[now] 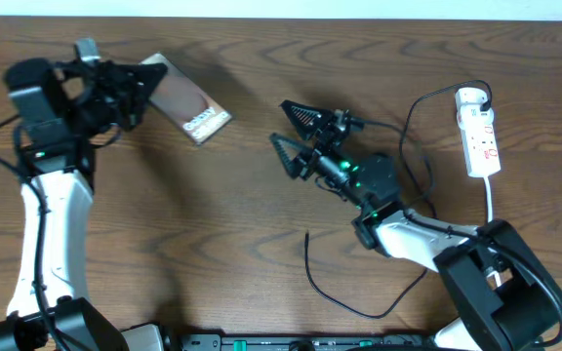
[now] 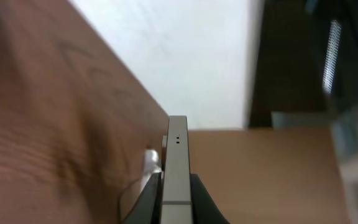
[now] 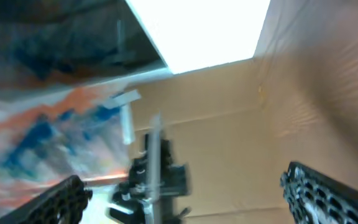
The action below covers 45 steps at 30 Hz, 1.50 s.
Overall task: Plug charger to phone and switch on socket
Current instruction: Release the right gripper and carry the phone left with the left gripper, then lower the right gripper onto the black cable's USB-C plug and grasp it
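Phone (image 1: 195, 112) and charger (image 1: 308, 251) are not yet joined, so I judge the job to be barely begun. The left gripper (image 1: 154, 83) is clamped on one end of the phone, far across the table (image 1: 213, 214) from the socket (image 1: 481, 132). The right gripper (image 1: 296, 136) hangs between phone and socket with its jaws wide apart and nothing in them. The charger's free tip lies loose on the wood, well apart from the socket and from either gripper. Its other end runs up to the socket's rounded end, though I can't make out whether the plug is seated there. Picking up the tip, fitting it to the phone and pressing the switch all look left to do.

Only the overhead view shows the cable and socket clearly. The left wrist view gives the phone edge-on, squeezed between the dark fingers, with two tiny holes in its rim. The right wrist view is blurred. It shows the spread fingers, and beyond them what seems to be the phone held by the other arm.
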{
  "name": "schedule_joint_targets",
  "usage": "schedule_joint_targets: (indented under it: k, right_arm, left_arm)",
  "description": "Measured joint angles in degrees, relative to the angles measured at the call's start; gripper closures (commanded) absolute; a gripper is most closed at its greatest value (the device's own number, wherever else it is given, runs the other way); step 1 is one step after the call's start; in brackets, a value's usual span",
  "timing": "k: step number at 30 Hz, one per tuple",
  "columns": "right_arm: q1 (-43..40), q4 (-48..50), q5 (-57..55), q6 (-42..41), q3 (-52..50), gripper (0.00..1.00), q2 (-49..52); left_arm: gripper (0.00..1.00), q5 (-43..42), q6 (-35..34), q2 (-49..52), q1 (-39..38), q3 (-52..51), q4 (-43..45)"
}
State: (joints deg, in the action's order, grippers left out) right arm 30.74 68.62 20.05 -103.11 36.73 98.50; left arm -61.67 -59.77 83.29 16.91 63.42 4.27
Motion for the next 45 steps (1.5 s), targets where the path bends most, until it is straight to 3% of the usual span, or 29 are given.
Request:
schedule_joint_targets:
  k: [7,9,13,19,23,28,34,40,45]
  right_arm:
    - [-10.34,-16.96,17.29,15.78,1.66,0.01,0.0]
    - [-12.15,-26.03,21.44,21.14,3.87,0.01,-0.07]
    - [-12.85,-53.18,25.73,34.95,12.44,0.01,-0.7]
    - [-11.04,-94.49,17.57,56.94,30.05,0.01,-3.04]
    - [-7.82,-108.87,7.5,65.48,38.18,0.01,-4.68]
    - [-1.95,-118.2,-4.09,69.79,39.74,0.01,-5.44]
    - [4.68,-122.64,-11.74,70.29,39.15,0.01,-5.44]
    - [10.49,-122.49,-18.12,65.29,34.77,0.13,-5.44]
    - [13.38,-118.55,-20.46,59.3,27.78,0.16,-5.44]
  left_arm:
    - [0.93,-16.7,0.55,0.0,1.95,-0.02,10.21]
    - [0.93,-20.61,0.79,0.0,1.77,-0.02,12.04]
    - [0.93,-24.44,1.14,0.0,1.33,-0.02,12.76]
    - [0.93,-26.43,1.84,0.0,0.09,-0.02,13.68]
    - [0.93,-26.8,3.8,0.0,-0.26,-0.02,13.73]
    - [0.93,-26.93,7.48,0.22,-0.92,-0.02,13.77]
    - [0.93,-26.97,10.32,2.67,-2.6,-0.02,13.77]
    - [0.93,-26.93,11.82,5.84,-2.86,-0.02,13.68]
    - [0.93,-26.95,13.22,6.49,-2.86,-0.02,13.75]
